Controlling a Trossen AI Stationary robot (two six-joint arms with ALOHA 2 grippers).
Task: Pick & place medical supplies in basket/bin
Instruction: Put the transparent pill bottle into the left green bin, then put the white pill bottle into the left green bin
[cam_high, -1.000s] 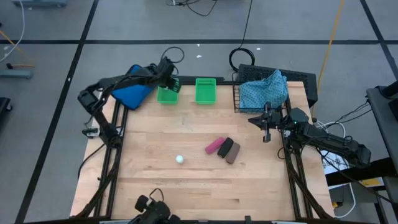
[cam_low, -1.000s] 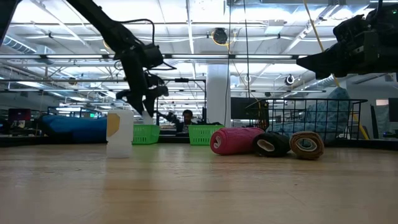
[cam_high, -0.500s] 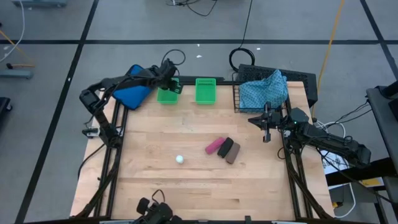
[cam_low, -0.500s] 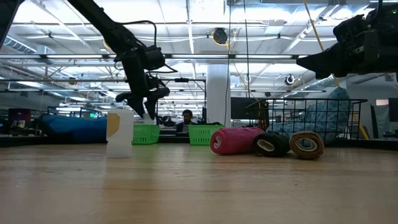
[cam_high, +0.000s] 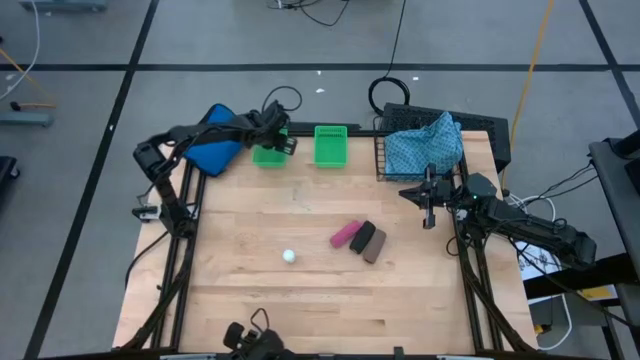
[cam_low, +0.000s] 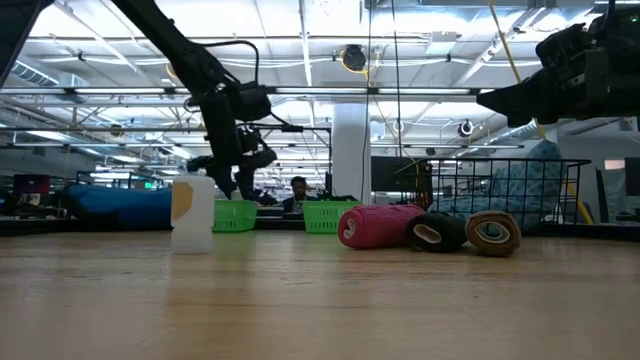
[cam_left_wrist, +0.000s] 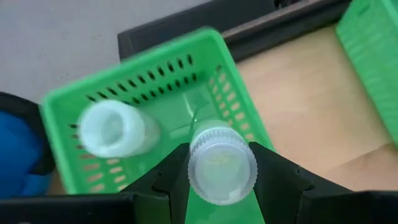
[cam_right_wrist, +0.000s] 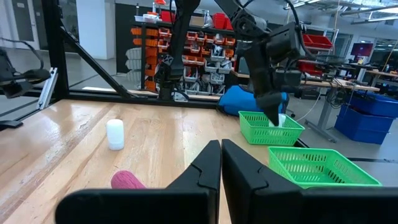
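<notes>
My left gripper (cam_high: 276, 138) hangs over the left green bin (cam_left_wrist: 144, 73) at the table's far left, shut on a small white bottle (cam_left_wrist: 222, 167). A second bottle (cam_left_wrist: 112, 129) stands upright in that bin. A third bottle (cam_high: 289, 256) stands upright on the wood in the middle of the table. Pink (cam_high: 343, 235), black (cam_high: 361, 238) and brown (cam_high: 375, 246) rolls lie side by side to its right. The blue-green patterned cloth (cam_high: 425, 145) sits heaped in the black wire basket (cam_high: 384, 165). My right gripper (cam_high: 430, 207) is shut and waits near the basket. My left gripper pinches the bottle between its two fingers (cam_left_wrist: 171, 175) at the ribbed cap end (cam_left_wrist: 205, 186). The fingers come from above, pointing down. The bottle hangs upright, cap toward the wrist camera, above the floor of the green bin.
A second green bin (cam_high: 330, 146) stands right of the first. A solid blue padded pouch (cam_high: 212, 150) lies at the far left corner. Bare wood stretches along the near half of the table. A person (cam_low: 298, 190) shows in the room behind.
My left gripper has sunk slightly over the left green bin, still holding the bottle.
</notes>
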